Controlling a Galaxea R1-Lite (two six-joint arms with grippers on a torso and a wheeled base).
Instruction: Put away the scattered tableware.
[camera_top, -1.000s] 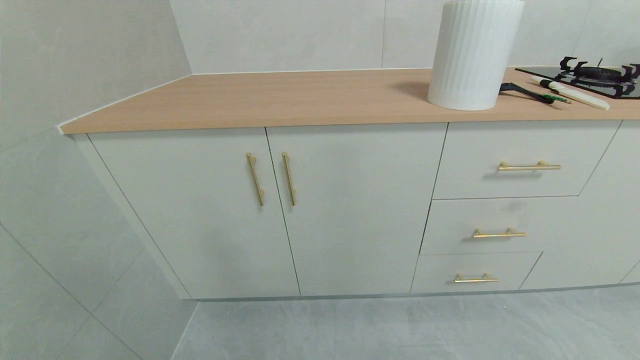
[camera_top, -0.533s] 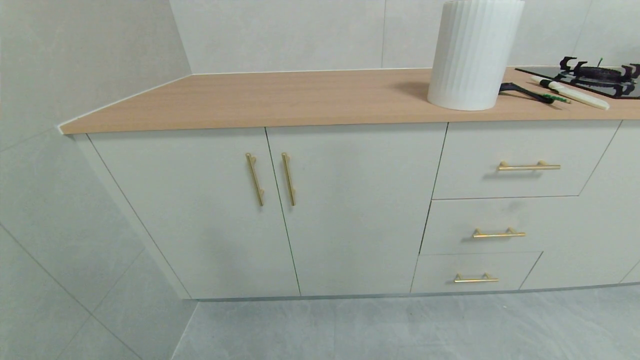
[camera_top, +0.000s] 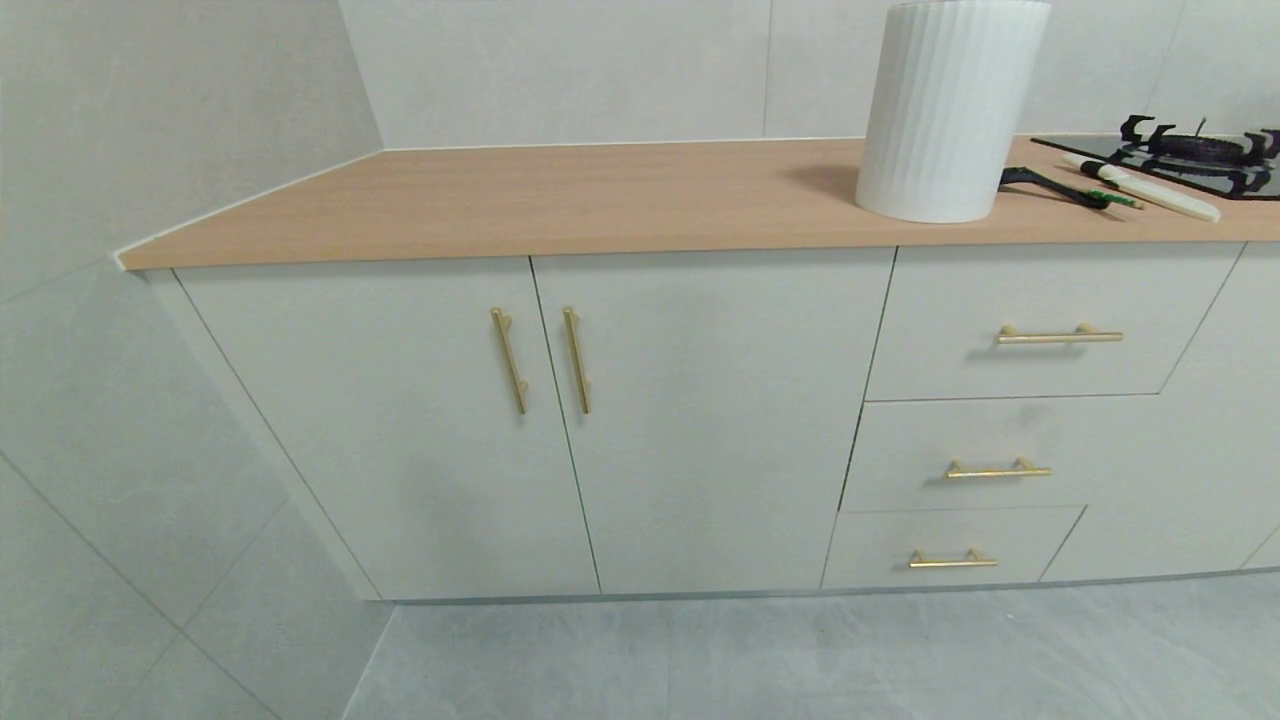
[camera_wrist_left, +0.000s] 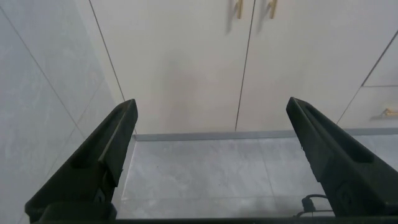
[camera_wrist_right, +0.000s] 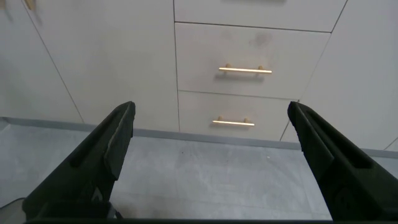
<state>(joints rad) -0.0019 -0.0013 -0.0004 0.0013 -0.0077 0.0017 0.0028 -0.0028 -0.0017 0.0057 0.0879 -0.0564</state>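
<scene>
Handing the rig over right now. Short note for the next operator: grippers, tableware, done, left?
Left gripper: open, empty, low before the cabinet doors.
Right gripper: open, empty, low before the lower drawers.
Tableware: black utensil and white-handled utensil lie on the countertop beside the white ribbed container, toward the stove burner.
Done: nothing visibly stowed; doors and drawers shut.
Left: pick up both utensils and put them away, probably in the container or a drawer.
</scene>
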